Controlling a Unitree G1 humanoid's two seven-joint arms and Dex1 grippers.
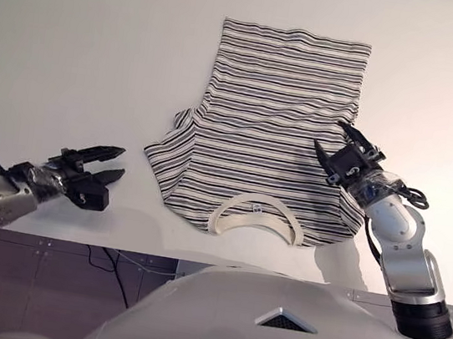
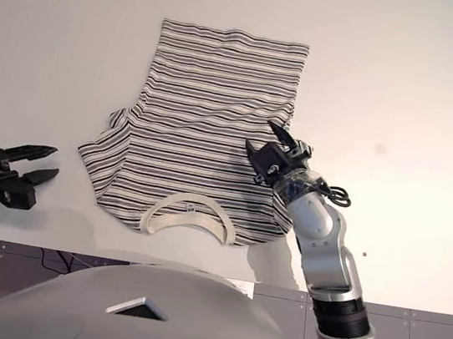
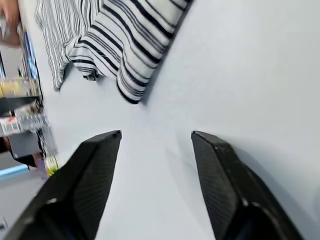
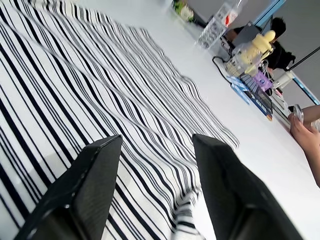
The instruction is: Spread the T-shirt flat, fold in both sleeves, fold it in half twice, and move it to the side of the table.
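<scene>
Hovering over the right side of the T-shirt (image 1: 276, 117), my right gripper (image 1: 329, 134) has its two fingers (image 4: 95, 190) spread wide and holds nothing. The forearm rises from the near table edge, and the wrist bends toward the middle of the cloth. The striped T-shirt lies in the middle of the white table (image 1: 75, 47), with its white collar (image 1: 256, 199) toward me and the hem (image 1: 296, 36) far from me. One sleeve (image 1: 166, 148) sticks out on my left side. My left gripper (image 1: 122, 162) is low above the bare table, near that sleeve but apart from it. It is also wide open and empty, pointing toward the shirt.
</scene>
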